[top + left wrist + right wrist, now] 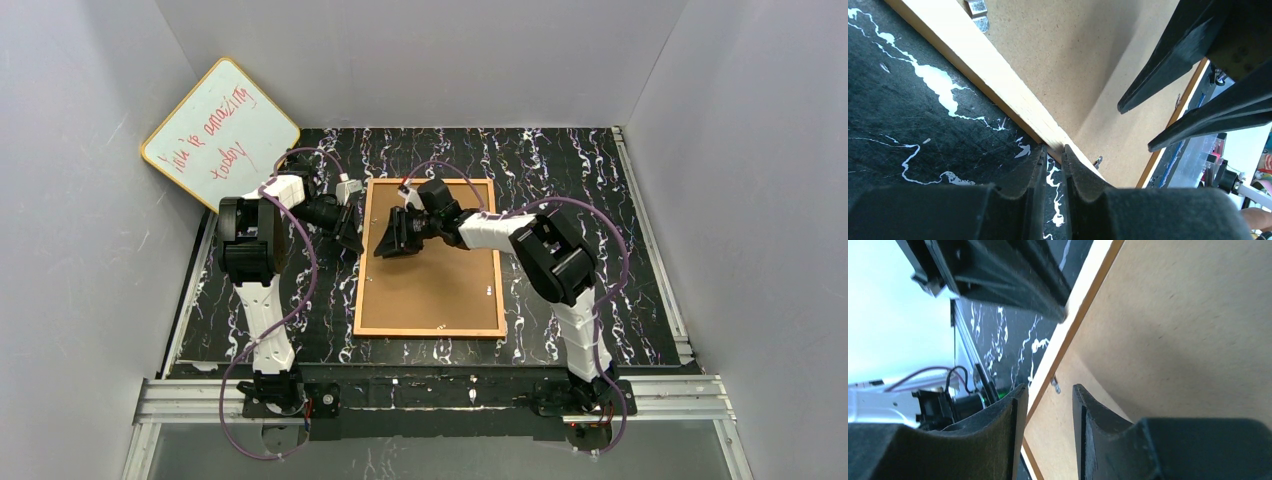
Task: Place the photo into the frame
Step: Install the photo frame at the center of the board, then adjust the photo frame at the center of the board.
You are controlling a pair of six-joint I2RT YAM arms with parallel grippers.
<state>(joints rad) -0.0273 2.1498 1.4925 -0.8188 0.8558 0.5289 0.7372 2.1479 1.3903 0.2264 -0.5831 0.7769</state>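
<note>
The frame [440,290] lies flat on the black marbled table with its plain brown fibreboard back up. It also shows in the left wrist view [1058,60] and the right wrist view [1188,330]. The photo is not in view. My left gripper [350,235] is at the frame's left edge about halfway along. Its jaws [1054,147] are almost together with the wooden rim between them. My right gripper [385,248] hovers low over the same edge. It is open and empty [1048,390], one finger outside the rim and one over the fibreboard.
A yellow-edged whiteboard [220,135] with red writing leans in the far left corner. Small metal clips [1097,161] sit along the frame's left, right and front edges. Grey walls close in three sides. The two grippers are close together at the frame's left edge.
</note>
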